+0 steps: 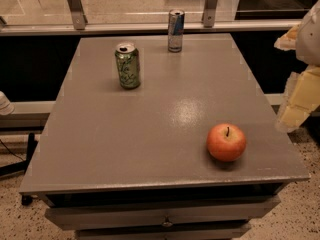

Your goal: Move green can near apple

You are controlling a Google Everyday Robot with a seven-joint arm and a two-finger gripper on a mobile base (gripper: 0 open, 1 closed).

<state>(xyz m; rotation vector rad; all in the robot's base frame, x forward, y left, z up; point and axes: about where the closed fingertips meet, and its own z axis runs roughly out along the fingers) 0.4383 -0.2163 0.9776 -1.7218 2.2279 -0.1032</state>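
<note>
Standing upright toward the far left of the grey counter (150,134), the green can (128,65) is well apart from the apple (226,142), which rests near the front right corner with its dark stem pointing up. A slimmer blue-and-silver can (175,30) stands upright near the far edge, to the right of the green can and farther back. The gripper (300,91) hangs beyond the counter's right side, touching neither can nor apple; its jaws are open.

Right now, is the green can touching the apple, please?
No, the green can stands far from the apple; the pincer hangs at the view's right edge.
</note>
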